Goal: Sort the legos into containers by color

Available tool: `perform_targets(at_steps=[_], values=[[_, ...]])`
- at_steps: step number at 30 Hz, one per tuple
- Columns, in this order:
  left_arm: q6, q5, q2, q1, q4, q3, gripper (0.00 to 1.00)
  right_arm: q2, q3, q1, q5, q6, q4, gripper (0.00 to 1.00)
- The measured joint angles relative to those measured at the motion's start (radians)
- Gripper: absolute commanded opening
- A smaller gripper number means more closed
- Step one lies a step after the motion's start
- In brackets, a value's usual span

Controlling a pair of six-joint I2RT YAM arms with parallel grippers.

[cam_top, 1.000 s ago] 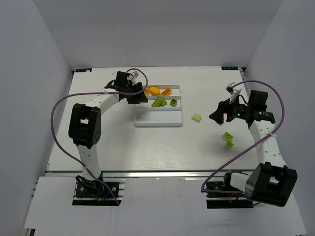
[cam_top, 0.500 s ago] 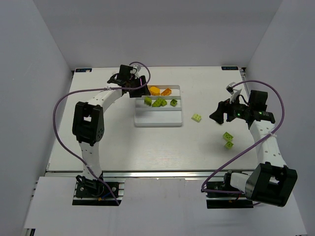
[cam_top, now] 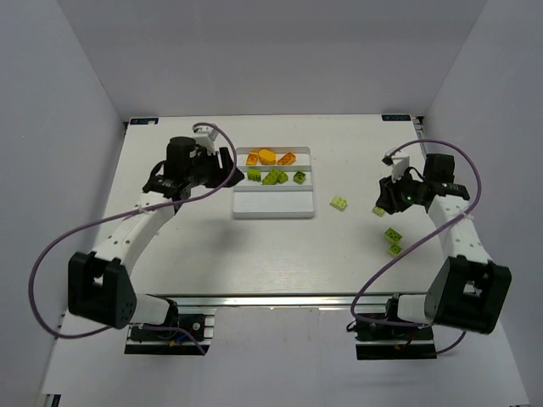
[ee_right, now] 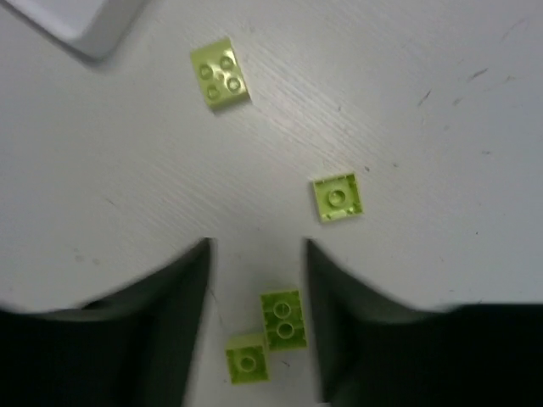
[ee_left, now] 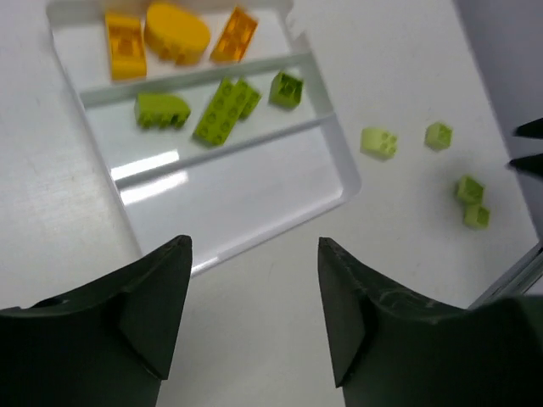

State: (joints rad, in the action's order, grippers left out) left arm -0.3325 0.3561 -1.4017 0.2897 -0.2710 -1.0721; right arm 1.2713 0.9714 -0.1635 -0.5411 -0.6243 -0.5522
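The white tray (cam_top: pixel 273 208) (ee_left: pixel 246 182) has three long containers. The far one holds orange legos (cam_top: pixel 267 156) (ee_left: pixel 176 23). In the middle one lie green legos (cam_top: pixel 273 176) (ee_left: pixel 226 108); the near one holds none. My left gripper (cam_top: pixel 226 166) (ee_left: pixel 253 246) stands open just left of the tray, nothing in it. Loose green legos lie right of the tray: one 2x2 (cam_top: pixel 338 203) (ee_right: pixel 221 73), a small one (cam_top: pixel 378 209) (ee_right: pixel 337 197), and a touching pair (cam_top: pixel 393 240) (ee_right: pixel 283 319). My right gripper (cam_top: pixel 383 197) (ee_right: pixel 256 250) hovers over them, open, gripping nothing.
The table's right edge (cam_top: pixel 462 212) and white enclosure walls run close to the right arm. Purple cables (cam_top: pixel 51 254) loop off both arms. The tray's corner (ee_right: pixel 85 30) shows at the top left of the right wrist view.
My left arm has drawn back from over the tray's far left corner to its left side, leaving a green brick in the middle compartment. The right gripper's fingers have narrowed and it has turned slightly.
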Motion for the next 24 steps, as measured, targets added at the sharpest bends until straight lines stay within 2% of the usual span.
perform_targets(at_steps=[2,4,8,15,21,24], values=[[0.011,0.004,0.074,0.0,0.031,0.002,0.77,0.072,0.027,0.0,0.044,-0.028,-0.024,0.78],[0.016,0.011,0.12,0.0,0.069,0.002,0.78,0.133,0.044,0.0,0.084,-0.039,-0.034,0.86],[0.013,0.024,0.15,0.0,0.104,0.004,0.79,0.221,0.061,0.0,0.164,-0.062,-0.037,0.89],[-0.005,0.057,0.115,0.0,0.115,0.017,0.79,0.427,0.144,0.015,0.228,-0.088,-0.001,0.89],[-0.008,0.06,0.105,0.0,0.114,0.019,0.8,0.539,0.182,0.043,0.241,-0.107,0.025,0.8],[-0.008,0.06,0.105,0.0,0.114,0.019,0.8,0.558,0.192,0.056,0.254,-0.122,0.033,0.55]])
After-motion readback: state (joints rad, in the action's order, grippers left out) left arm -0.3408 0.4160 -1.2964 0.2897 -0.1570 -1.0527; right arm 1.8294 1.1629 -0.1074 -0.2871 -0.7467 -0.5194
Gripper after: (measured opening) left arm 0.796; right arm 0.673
